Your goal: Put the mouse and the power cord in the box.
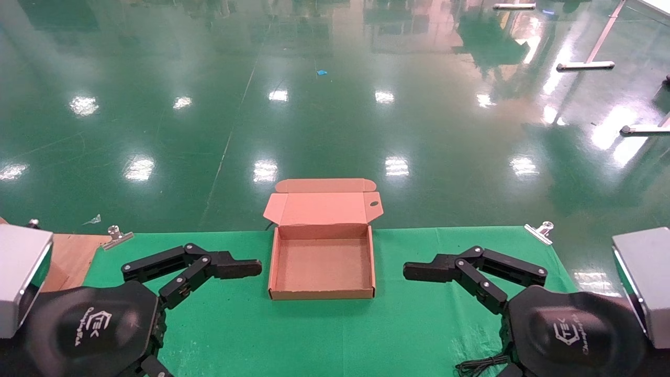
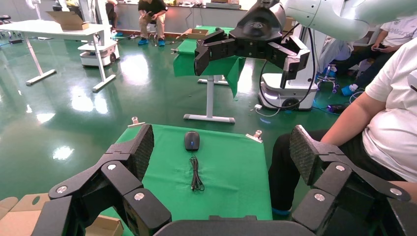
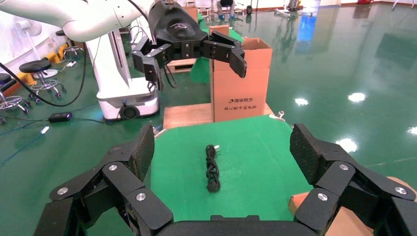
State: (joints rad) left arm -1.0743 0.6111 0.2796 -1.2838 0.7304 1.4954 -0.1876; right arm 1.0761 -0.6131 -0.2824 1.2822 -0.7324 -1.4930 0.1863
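Green cloth (image 1: 324, 335) covers the work table, with glossy green floor beyond it. The box (image 1: 322, 294) stands open and empty at the table's middle, lid hinged away from the robot. The left gripper (image 2: 222, 147) and right gripper (image 3: 222, 145) are held level on either side of it, pointing inward, fingers spread wide and holding nothing. The mouse's cable (image 2: 195, 174) lies bundled at the near edge, close beside the right wrist, its long axis along the table's length. The mouse (image 2: 192, 140) lies in line beyond it, toward the right end, hidden in the head view. The right arm is judged nearer to both; they lie behind and below its fingers, so it would need drawing back and tipping down. A looped black cable (image 3: 212, 169) lies toward the left end; it is the power cord.
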